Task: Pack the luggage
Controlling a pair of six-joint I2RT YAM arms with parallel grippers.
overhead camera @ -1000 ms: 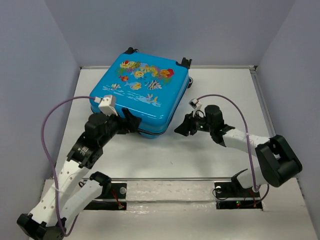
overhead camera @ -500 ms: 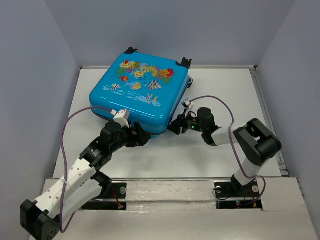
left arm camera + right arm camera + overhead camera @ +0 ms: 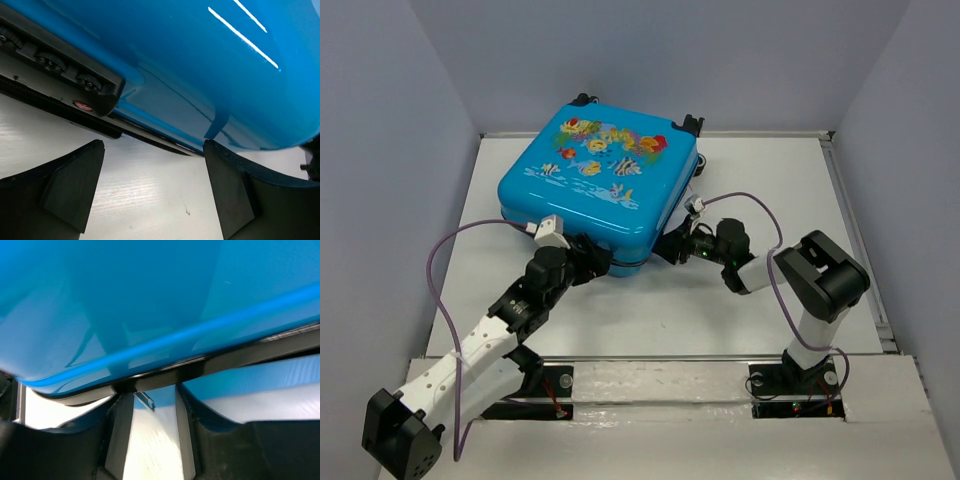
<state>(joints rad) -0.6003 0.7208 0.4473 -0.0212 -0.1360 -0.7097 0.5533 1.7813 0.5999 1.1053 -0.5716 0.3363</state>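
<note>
- Right gripper (image 3: 150, 407): the jaws stand narrowly apart and pinch nothing. A small metal zipper pull (image 3: 144, 400) sits right in the gap, so this looks like a reach for the zip.
- Left gripper (image 3: 153, 150): jaws spread wide and empty, low over the table, pointing at the case's near edge just below the black zipper track (image 3: 65, 117).
- The luggage (image 3: 600, 180) lies flat with its lid down and fish print up, toward the far left of the table (image 3: 650, 310). Both grippers crowd its near corner.
- To do this well, I'd say the right one should centre the pull between its pads before closing, because that tab is small and could slip away.
- The pull should then run along the seam, not away from the shell.
- The left one looks best placed to brace the shell so the case doesn't slide or turn.
</note>
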